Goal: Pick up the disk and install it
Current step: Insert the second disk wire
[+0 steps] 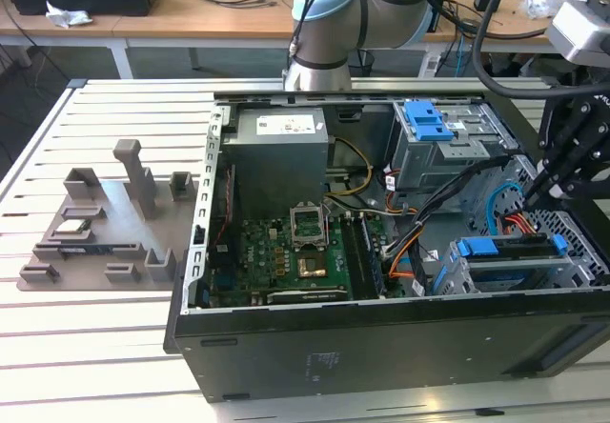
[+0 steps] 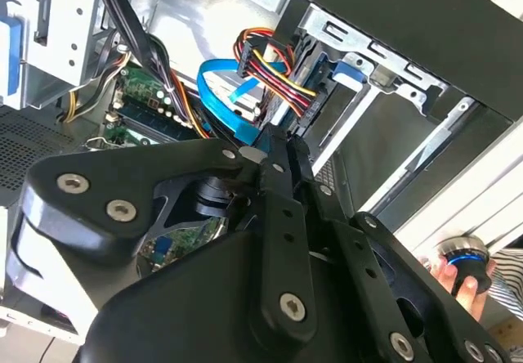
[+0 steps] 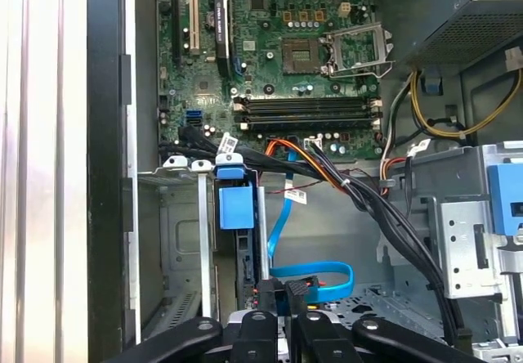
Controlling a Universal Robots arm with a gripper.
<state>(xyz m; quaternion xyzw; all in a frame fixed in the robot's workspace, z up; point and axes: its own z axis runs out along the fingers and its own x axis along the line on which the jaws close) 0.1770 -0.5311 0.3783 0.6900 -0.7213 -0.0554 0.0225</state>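
The disk (image 1: pixel 507 245) sits edge-up in the drive cage (image 1: pixel 457 275) at the exterior view's right end of the open computer case, its blue rails showing at both ends. In the first wrist view the disk's blue rail (image 3: pixel 237 208) stands in the cage slot. My gripper (image 1: pixel 537 194) hangs just above that end of the case, over the cage and the blue data cable (image 3: pixel 315 269). Its black fingertips (image 3: pixel 274 298) are shut together with nothing between them, a short way from the disk. The second wrist view shows the gripper (image 2: pixel 274 146) pointing into the case.
Bundles of black, orange and red cables (image 1: pixel 419 223) cross the case beside the cage. A second cage carrying a blue bracket (image 1: pixel 429 118) and the power supply (image 1: pixel 281 151) stand behind. A grey fixture plate (image 1: pixel 105 223) lies at the exterior view's left. A hand (image 2: pixel 462 285) holds a round button.
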